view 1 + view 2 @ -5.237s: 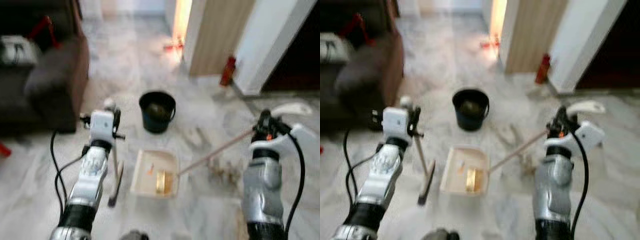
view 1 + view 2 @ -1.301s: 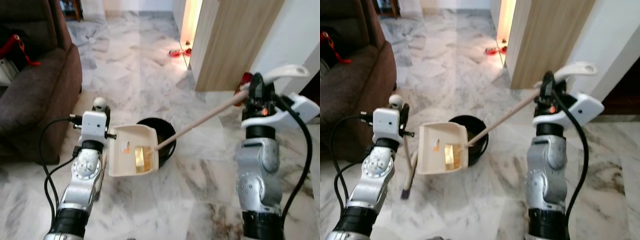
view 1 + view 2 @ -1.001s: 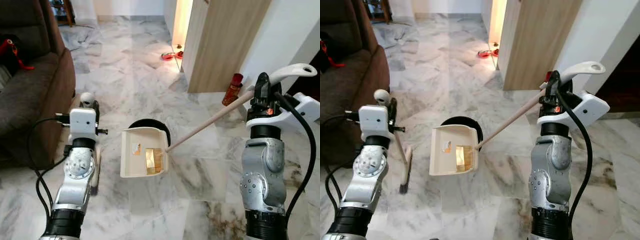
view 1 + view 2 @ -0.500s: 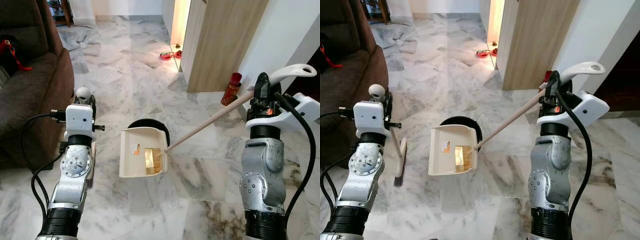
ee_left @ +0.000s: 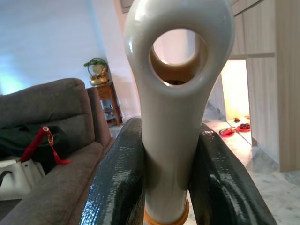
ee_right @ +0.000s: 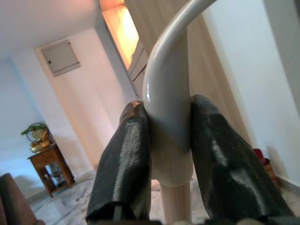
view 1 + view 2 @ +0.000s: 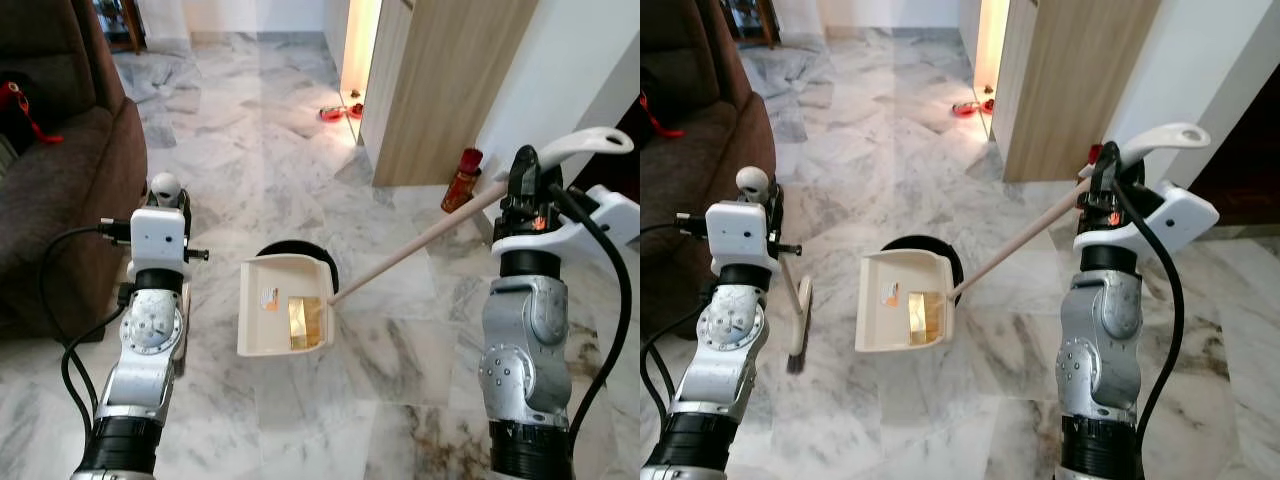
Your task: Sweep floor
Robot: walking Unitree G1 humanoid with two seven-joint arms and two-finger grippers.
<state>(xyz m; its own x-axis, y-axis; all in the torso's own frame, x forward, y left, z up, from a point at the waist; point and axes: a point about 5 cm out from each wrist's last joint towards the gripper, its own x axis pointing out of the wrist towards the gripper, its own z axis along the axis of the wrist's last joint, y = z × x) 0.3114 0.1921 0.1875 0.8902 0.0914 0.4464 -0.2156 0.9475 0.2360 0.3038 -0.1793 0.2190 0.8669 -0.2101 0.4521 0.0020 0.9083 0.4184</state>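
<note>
Right gripper [image 6: 168,154] fingers clamping dustpan handle [image 7: 420,241]; left gripper [image 5: 166,168] fingers clamping broom handle [image 5: 176,117]; dustpan [image 7: 285,318] hovering beside black bin [image 7: 325,268], needing steady tilting

Five seconds earlier the cream plastic dustpan [image 7: 284,319] had lain flat on the marble floor [image 7: 400,380], below the black round bucket [image 7: 300,252] in the frame. It was then lifted on its long wooden handle [image 7: 410,250] and hung at the frame's centre, overlapping the bucket's near rim. The brush with the pale plastic handle [image 7: 792,290] moved from just beside the dustpan out toward the left of the frame.
</note>
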